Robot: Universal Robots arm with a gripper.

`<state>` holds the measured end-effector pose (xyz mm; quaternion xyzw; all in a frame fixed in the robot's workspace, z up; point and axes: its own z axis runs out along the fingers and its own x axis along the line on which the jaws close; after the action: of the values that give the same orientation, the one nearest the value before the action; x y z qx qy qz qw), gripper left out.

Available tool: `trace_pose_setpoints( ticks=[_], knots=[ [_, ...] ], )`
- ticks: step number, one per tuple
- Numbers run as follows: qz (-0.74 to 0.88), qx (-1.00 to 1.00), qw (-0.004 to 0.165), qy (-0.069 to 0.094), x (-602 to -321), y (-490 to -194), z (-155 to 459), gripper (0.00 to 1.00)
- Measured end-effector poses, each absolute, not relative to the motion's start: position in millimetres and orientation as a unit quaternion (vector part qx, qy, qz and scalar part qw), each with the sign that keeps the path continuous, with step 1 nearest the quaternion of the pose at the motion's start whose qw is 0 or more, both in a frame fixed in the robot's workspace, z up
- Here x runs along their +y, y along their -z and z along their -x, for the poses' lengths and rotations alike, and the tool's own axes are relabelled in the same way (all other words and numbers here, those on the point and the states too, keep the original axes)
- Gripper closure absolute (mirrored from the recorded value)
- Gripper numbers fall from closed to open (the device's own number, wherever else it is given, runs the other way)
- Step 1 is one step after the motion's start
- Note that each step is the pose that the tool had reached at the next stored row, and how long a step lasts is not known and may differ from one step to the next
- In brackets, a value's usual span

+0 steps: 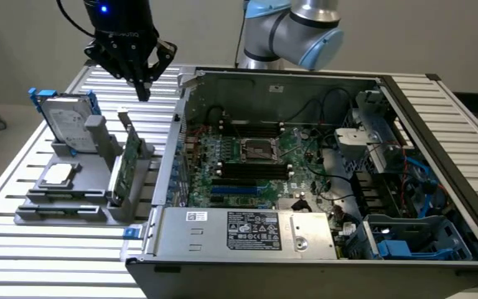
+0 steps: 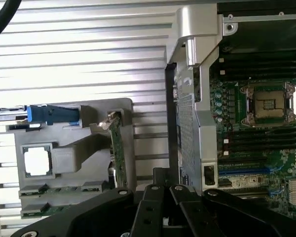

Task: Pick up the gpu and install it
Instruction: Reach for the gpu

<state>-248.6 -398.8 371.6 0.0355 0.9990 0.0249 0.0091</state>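
The gpu (image 1: 127, 163) stands on edge in a grey holder (image 1: 81, 199) at the exterior view's left, green board facing the case and metal bracket at its top. My gripper (image 1: 144, 93) hangs in the air above and slightly behind it, pointing down, fingers shut with nothing between them. In the wrist view the gpu (image 2: 117, 148) appears edge-on in the holder, ahead of the shut gripper (image 2: 163, 188). The open computer case (image 1: 438, 143) lies beside the holder, with its motherboard (image 1: 256, 163) and blue expansion slots (image 1: 234, 187) exposed.
A silver hard drive with blue clips (image 1: 67, 121) leans in the same holder, and a small square silver chip (image 1: 60, 176) lies in front of it. The case's side wall (image 2: 187, 98) rises between holder and motherboard. All of it rests on a slatted metal table (image 1: 48, 261).
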Motion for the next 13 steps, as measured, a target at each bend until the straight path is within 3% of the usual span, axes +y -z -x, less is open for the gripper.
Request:
trace_pose_setpoints(
  ticks=[13],
  knots=[
    [-0.035,0.999,0.009,-0.019,-398.8,-359.0,298.0,0.89]
  ],
)
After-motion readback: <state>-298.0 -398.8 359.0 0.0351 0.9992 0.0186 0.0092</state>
